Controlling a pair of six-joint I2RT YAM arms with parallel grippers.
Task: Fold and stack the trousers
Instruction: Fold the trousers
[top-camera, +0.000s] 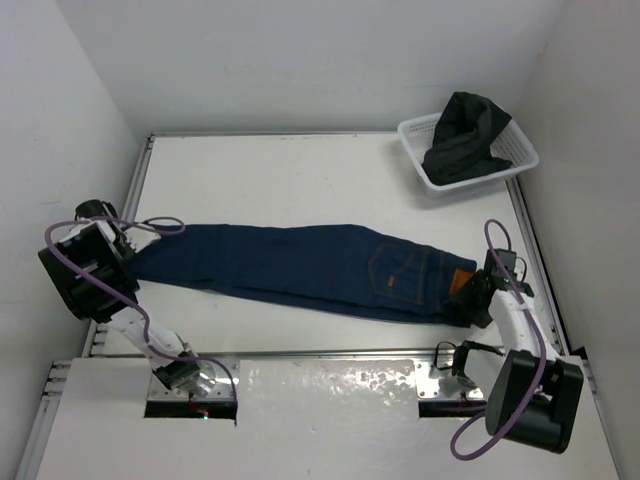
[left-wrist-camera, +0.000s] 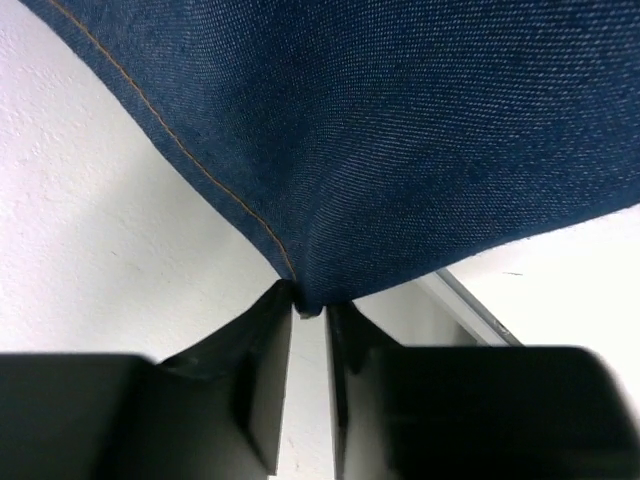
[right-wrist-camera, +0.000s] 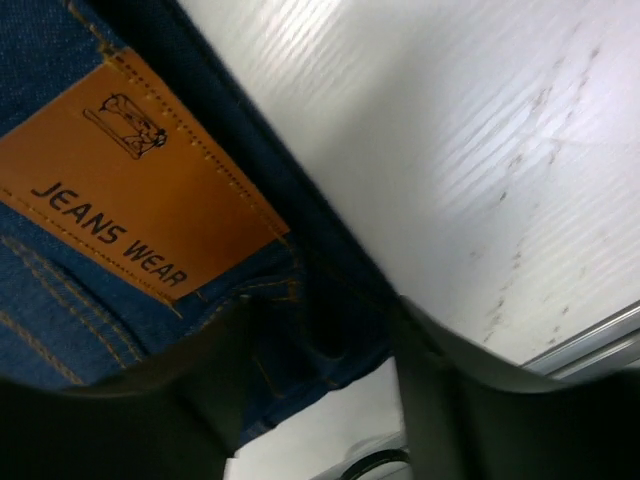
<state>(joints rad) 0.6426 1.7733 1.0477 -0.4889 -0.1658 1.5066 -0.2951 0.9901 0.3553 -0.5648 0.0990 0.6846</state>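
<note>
Apparently letting go of the long dark navy denim trousers (top-camera: 290, 262) stretched flat across the white table (top-camera: 300, 170) and staying low at both ends of the cloth, right end effector (right-wrist-camera: 320, 340) released astride the waistband (right-wrist-camera: 300, 200), left end effector (left-wrist-camera: 310, 315) barely parted at the hem (left-wrist-camera: 300, 280), grip impossible to tell.

White basket (top-camera: 518, 148) far right, dark garment (top-camera: 462, 135) inside, white table (top-camera: 300, 180)

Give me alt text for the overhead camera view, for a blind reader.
Dark blue jeans lie stretched across a white table, the left gripper at the leg ends, the right gripper at the waistband. A white basket in the far right corner holds dark clothing.
</note>
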